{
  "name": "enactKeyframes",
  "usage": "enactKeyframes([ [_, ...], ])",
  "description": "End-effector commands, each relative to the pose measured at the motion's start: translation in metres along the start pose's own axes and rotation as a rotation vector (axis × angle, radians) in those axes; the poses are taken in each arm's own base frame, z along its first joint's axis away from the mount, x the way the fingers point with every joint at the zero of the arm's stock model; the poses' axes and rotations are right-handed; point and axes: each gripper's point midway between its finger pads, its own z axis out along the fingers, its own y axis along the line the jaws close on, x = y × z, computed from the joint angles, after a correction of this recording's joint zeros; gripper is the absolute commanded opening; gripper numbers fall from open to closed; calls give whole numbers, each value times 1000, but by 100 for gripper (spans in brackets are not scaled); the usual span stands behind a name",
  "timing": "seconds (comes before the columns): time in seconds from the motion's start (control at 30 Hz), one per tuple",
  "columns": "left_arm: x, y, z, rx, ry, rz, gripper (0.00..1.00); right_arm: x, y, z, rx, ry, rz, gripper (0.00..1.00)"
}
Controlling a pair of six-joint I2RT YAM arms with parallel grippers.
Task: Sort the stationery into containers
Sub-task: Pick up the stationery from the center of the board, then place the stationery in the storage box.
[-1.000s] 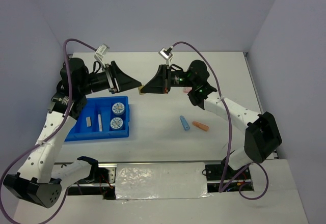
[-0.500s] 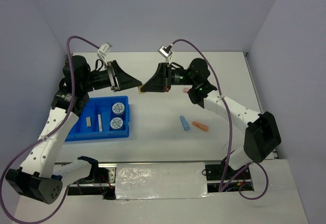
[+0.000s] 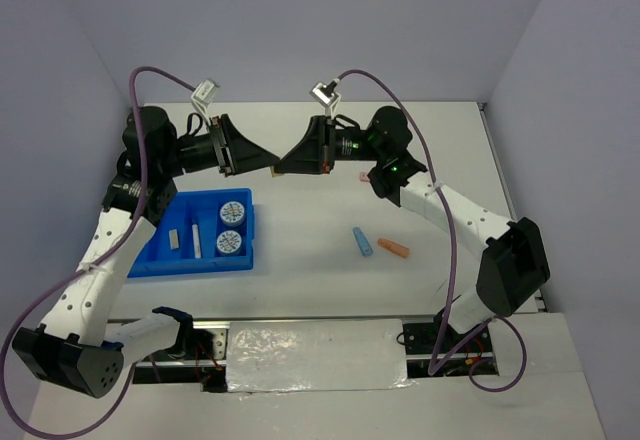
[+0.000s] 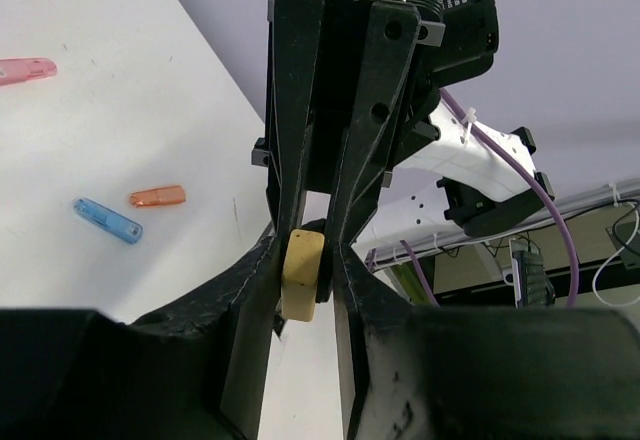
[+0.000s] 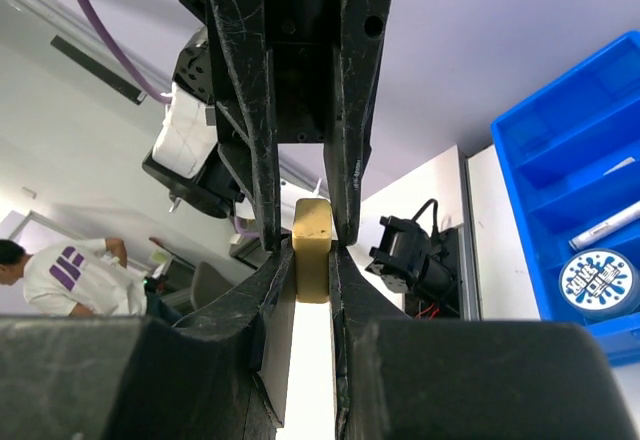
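Where the arms reach inward over the far centre of the white table (image 3: 330,290), their grippers meet tip to tip above the surface.

1. Blue tray (image 3: 190,268) – sits on the table's left side, near the left arm's base.
2. Left gripper (image 3: 268,163) – its fingers are closing on the tan block (image 4: 300,272) from both sides.
3. Right gripper (image 3: 282,166) – jaws drawn together on the same block, facing the left gripper.
4. Tape rolls (image 3: 232,209) – two, lying flat one behind the other in the tray's right-hand compartment.
5. White pen (image 3: 196,242) – lies lengthwise in the neighbouring compartment.
6. Blue stick (image 3: 362,243) and orange stick (image 3: 394,249) – loose on the table right of centre, just beside each other.
7. Pink stick (image 4: 25,70) – lies on the table farther back, well apart from the other two.
8. Tan block – held in the air by the right gripper alone, clear of the table.
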Motion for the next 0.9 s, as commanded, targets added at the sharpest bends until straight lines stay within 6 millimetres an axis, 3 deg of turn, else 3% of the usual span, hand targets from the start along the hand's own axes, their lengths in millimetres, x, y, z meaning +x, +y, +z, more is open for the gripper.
enactKeyframes([
  [0.0,-3,-15,0,61,15,41,40,-20,12,3,-16,-38,-67,21],
  [0.27,-11,-12,2,28,1,52,0,-18,8,0,-7,-32,-70,24],
  [0.33,-15,-10,2,8,-12,60,0,-16,5,-3,0,-37,-59,29],
  [0.43,-24,-2,-1,-58,-53,61,0,-19,-4,-10,28,-68,-43,60],
  [0.47,-30,5,-5,-103,-79,57,0,-19,-11,-13,50,-73,-29,88],
  [0.5,-27,17,-9,-171,-77,19,0,-23,-20,-19,87,-95,-17,95],
  [0.57,-48,36,-21,-325,-162,45,0,-17,-48,-28,202,-87,25,100],
  [0.6,-43,52,-30,-417,-153,23,0,-28,-59,-35,293,-136,11,100],
  [0.63,-56,63,-42,-519,-213,37,0,-28,-72,-42,384,-144,8,100],
  [0.67,-61,76,-52,-600,-237,30,0,-10,-97,-59,539,-91,33,100],
  [0.7,-63,87,-62,-682,-248,42,0,-18,-101,-69,632,-110,14,100],
  [0.73,-57,102,-81,-799,-241,3,0,-25,-123,-93,816,-164,6,100],
  [0.77,-61,132,-105,-982,-273,-13,0,-6,-136,-116,956,-113,48,100],
  [0.83,-49,169,-141,-1207,-241,-52,0,-5,-138,-146,1107,-129,45,100],
  [0.87,-37,195,-177,-1395,-223,-102,0,3,-136,-168,1196,-119,38,100],
])
